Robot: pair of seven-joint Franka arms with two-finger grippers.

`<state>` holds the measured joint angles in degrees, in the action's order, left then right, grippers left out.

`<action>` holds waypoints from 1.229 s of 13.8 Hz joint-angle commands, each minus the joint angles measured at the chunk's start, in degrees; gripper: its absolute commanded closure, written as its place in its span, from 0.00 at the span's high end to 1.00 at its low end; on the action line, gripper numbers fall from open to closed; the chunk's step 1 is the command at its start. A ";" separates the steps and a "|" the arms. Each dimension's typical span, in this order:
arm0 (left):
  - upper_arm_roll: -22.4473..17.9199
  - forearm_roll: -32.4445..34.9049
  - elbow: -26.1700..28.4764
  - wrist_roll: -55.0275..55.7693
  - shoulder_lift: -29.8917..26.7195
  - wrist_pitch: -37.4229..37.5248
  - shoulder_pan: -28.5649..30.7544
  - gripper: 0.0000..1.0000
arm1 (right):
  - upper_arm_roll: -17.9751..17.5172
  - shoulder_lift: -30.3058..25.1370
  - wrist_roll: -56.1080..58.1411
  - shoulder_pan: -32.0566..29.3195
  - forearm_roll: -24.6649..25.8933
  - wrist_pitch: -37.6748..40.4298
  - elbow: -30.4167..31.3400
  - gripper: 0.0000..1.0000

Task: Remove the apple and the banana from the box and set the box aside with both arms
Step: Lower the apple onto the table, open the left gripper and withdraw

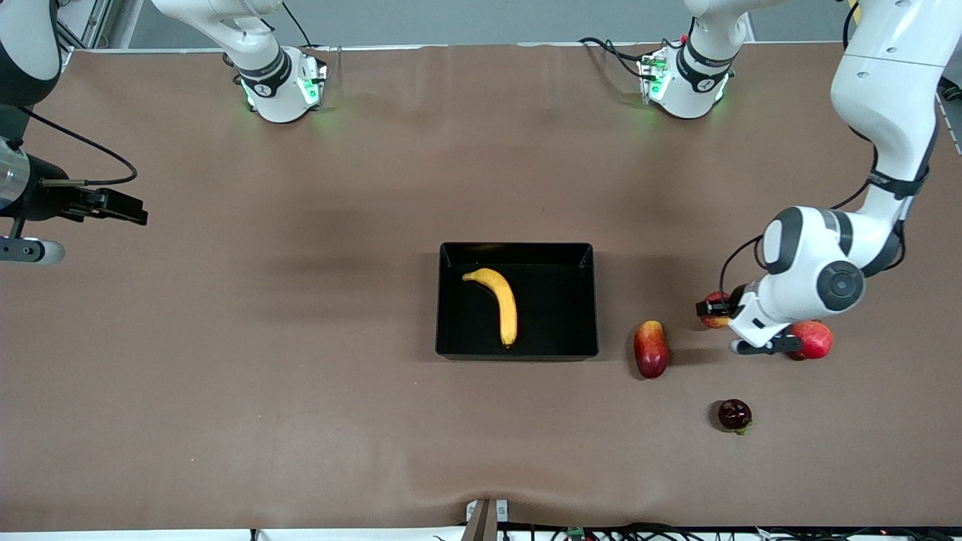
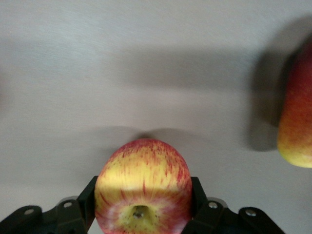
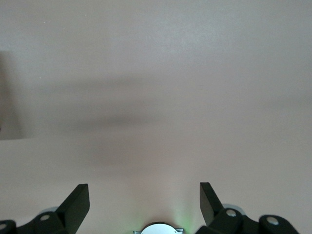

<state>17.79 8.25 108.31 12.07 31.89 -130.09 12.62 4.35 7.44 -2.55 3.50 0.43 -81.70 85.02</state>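
Note:
The black box sits mid-table with the yellow banana lying inside it. Toward the left arm's end of the table, my left gripper is shut on the apple, red with yellow streaks. In the left wrist view the apple fills the gap between both black fingers, low over the tablecloth; I cannot tell whether it touches the cloth. My right gripper waits open over the right arm's end of the table, and its wrist view shows nothing between the fingertips.
An oblong red-yellow fruit lies between the box and the left gripper, also visible from the left wrist. A plain red round fruit sits beside the left hand. A dark red fruit lies nearer the front camera.

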 commanded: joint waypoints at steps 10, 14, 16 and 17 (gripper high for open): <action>0.05 0.10 -2.84 0.23 3.00 -2.89 -2.77 0.99 | -0.05 0.64 0.35 -0.77 0.19 0.05 -0.56 1.00; 0.49 -0.34 -2.93 0.24 -1.73 -0.53 -2.86 1.00 | -0.05 0.64 0.26 -0.78 -0.16 -0.21 -0.39 1.00; 2.85 -0.87 -4.58 2.68 -5.25 3.33 -2.77 1.00 | -0.22 1.08 0.08 -1.04 -0.43 -0.03 -0.03 1.00; 4.95 -0.87 -6.86 6.53 -5.79 6.49 -2.86 1.00 | -0.14 1.08 0.00 -0.78 -0.43 -0.12 -0.21 1.00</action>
<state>20.00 8.11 103.19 14.15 29.97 -128.93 10.08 4.65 8.10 -2.55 3.15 0.35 -81.89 85.23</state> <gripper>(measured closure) 0.000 0.000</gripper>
